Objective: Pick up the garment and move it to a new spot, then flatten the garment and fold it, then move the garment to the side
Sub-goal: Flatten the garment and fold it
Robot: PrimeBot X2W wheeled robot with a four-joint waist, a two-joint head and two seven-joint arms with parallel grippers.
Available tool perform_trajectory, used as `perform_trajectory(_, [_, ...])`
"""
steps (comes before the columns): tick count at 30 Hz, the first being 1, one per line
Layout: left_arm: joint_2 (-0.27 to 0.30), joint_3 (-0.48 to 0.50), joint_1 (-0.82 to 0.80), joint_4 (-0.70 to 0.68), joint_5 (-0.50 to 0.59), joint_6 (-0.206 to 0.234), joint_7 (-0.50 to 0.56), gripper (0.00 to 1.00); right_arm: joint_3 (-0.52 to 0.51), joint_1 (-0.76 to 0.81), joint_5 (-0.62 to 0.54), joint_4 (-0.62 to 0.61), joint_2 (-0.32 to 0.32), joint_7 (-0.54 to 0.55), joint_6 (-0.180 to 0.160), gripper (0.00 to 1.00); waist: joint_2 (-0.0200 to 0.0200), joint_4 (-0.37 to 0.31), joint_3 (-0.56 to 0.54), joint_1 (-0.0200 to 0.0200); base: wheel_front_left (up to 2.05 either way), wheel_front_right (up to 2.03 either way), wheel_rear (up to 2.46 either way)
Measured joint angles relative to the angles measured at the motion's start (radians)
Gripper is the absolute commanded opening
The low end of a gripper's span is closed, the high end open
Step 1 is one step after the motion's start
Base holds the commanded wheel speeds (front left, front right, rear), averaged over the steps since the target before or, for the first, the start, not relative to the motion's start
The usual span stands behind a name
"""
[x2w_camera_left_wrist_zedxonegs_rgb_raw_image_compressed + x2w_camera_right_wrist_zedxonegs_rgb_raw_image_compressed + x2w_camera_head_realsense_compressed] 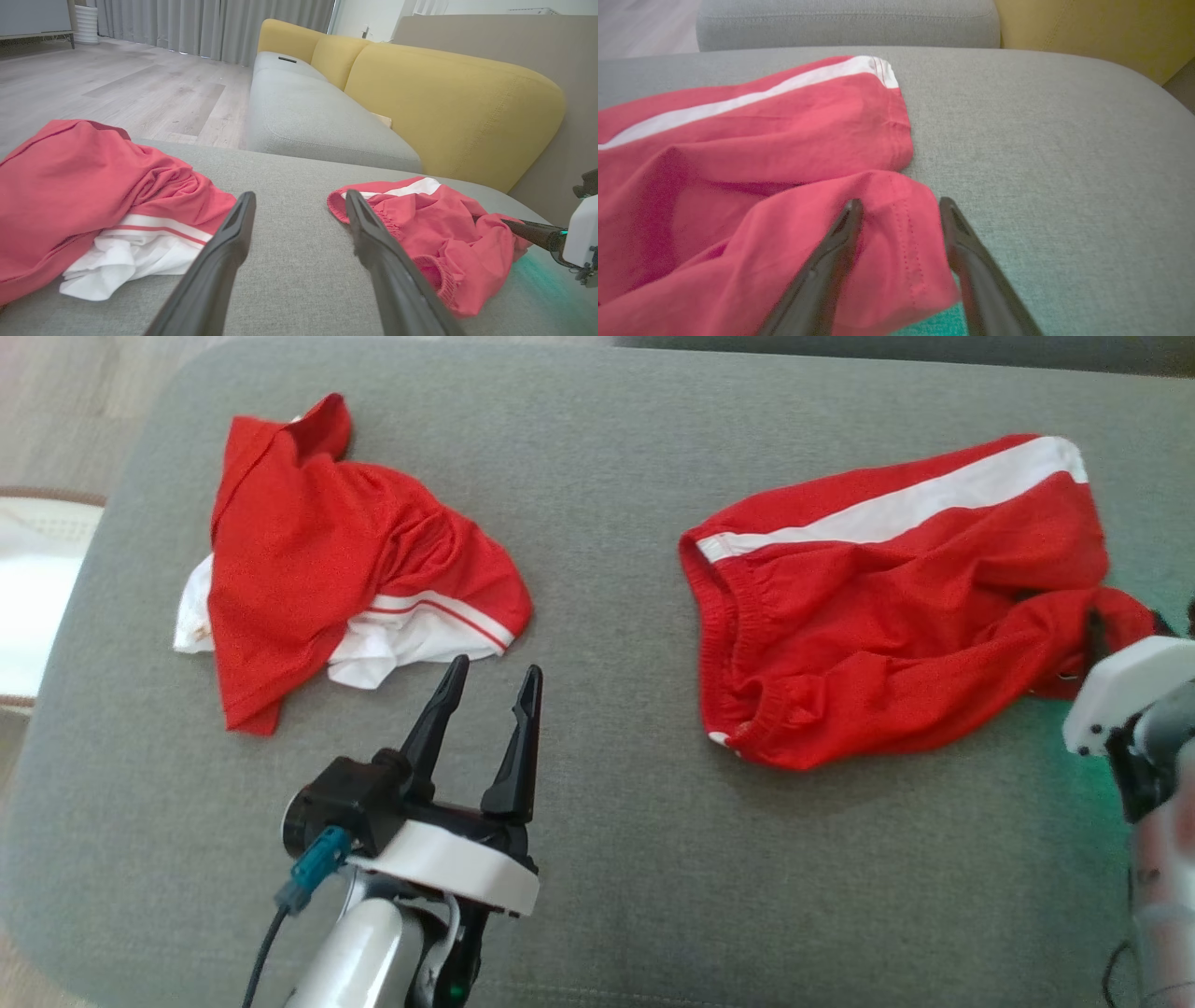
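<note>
Right claw (pixel 899 202) spread, shorts (pixel 761 140) hem slack between its 2 fingers; left claw (pixel 496 665) spread. Cloth light, limp: I'd pinch hem.

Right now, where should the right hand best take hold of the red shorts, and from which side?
Probably the stitched leg hem of the red shorts, coming from the robot's right: that hem lies bunched between the open fingers of the right hand.
</note>
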Motion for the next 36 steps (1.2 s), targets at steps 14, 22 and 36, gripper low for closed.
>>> perform_trajectory(14, [0.000, 0.025, 0.002, -0.002, 0.005, -0.002, 0.000, 1.00, 0.056, 0.131, 0.123, -0.184, 0.086, -0.183, 0.000, 1.00, 0.0000, -0.107, -0.053, 0.0000, 0.00, 0.00, 0.00])
perform_trajectory(22, [0.000, 0.025, 0.011, 0.006, 0.021, -0.026, 0.000, 1.00, 0.114, 0.367, 0.244, -0.388, 0.140, -0.276, 0.000, 1.00, 0.0000, -0.169, -0.080, -0.0001, 0.00, 0.00, 0.00])
perform_trajectory(36, [0.040, -0.123, -0.085, 0.305, 0.215, -0.153, 0.000, 1.00, 0.179, 0.397, 0.299, -0.450, 0.150, -0.286, 0.000, 1.00, 0.0000, -0.244, -0.043, -0.0001, 0.00, 0.00, 0.00])
